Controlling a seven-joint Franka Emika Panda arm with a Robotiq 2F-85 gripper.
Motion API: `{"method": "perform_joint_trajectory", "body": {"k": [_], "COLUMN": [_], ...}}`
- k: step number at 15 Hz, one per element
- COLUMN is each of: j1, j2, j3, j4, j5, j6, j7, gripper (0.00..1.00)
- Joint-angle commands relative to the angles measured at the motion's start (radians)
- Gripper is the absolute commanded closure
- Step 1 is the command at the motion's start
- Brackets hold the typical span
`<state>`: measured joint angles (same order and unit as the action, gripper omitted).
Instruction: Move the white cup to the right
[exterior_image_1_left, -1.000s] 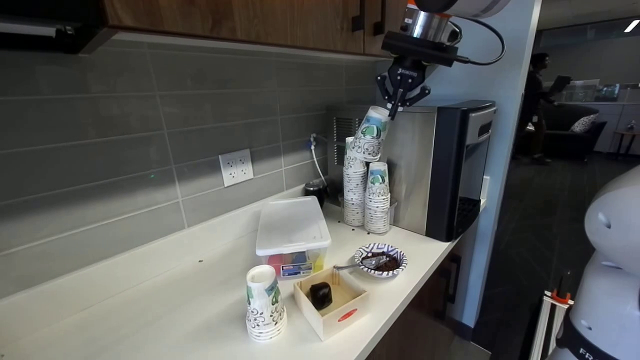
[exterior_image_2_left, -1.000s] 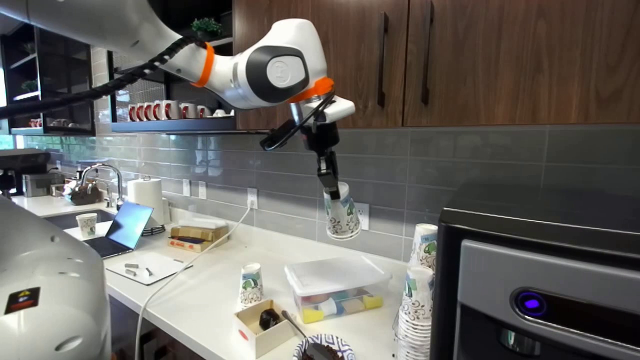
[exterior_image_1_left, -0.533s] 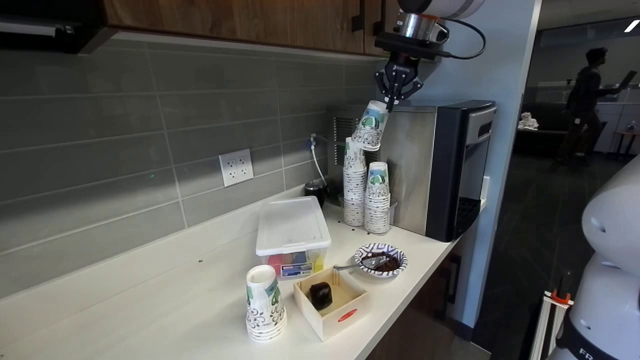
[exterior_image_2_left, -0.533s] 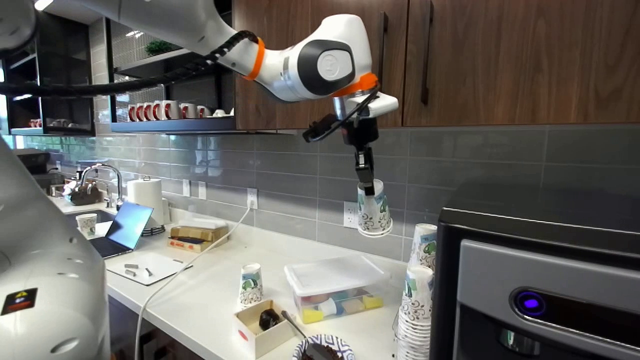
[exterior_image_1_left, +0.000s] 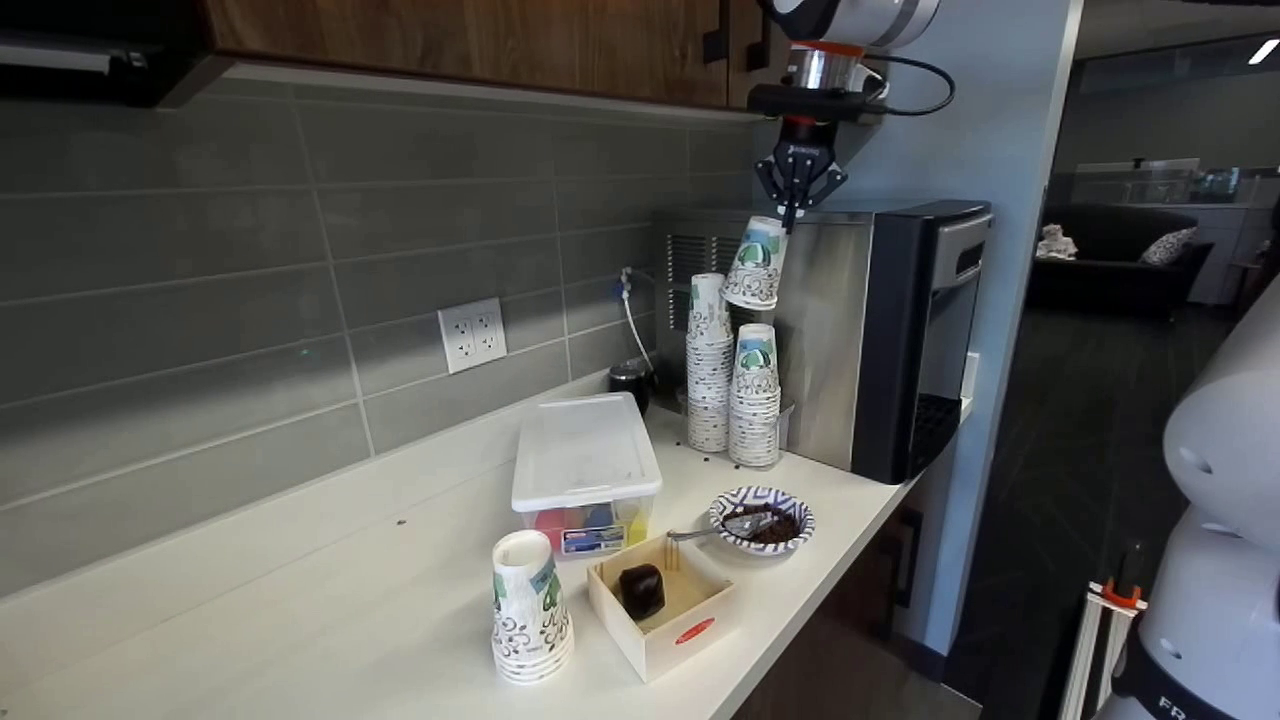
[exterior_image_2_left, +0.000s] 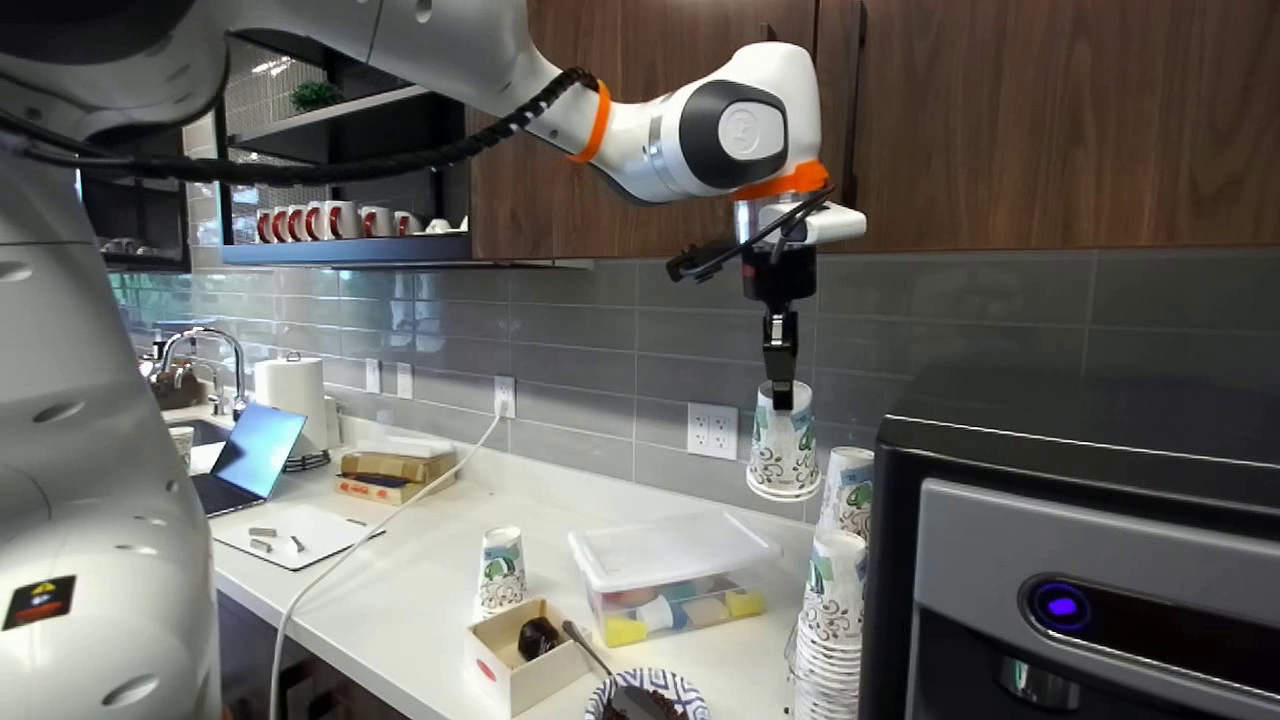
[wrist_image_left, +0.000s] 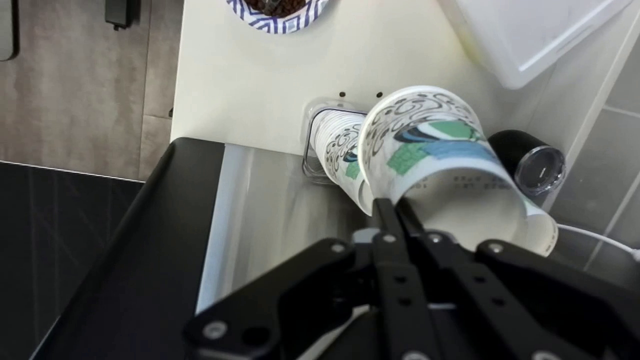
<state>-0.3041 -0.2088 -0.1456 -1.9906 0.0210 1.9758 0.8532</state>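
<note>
White cup (exterior_image_1_left: 755, 266), tapered, seemingly paper, hangs rim-down from the gripper (exterior_image_1_left: 788, 220).

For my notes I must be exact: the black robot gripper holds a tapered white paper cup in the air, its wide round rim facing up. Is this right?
The wide round rim faces down, not up, as both exterior views show. The black robot gripper does hold the tapered white paper cup in the air.

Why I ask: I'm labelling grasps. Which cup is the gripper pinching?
The white cup hanging in midair, narrow end up, pinched by the gripper; the short stack and tall stacks stand ungripped.
</note>
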Motion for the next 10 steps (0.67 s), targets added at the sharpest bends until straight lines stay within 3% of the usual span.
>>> {"method": "perform_joint_trajectory", "body": {"k": [1, 10], "j1": [0.008, 0.035], "j2": [0.075, 0.187], "j3": [-0.032, -0.037], "j4": [0.098, 0.166], "j5": [0.01, -0.1], "j6": [-0.07, -0.081], "j7": [0.023, 0.181], "gripper": [0.99, 0.99]}}
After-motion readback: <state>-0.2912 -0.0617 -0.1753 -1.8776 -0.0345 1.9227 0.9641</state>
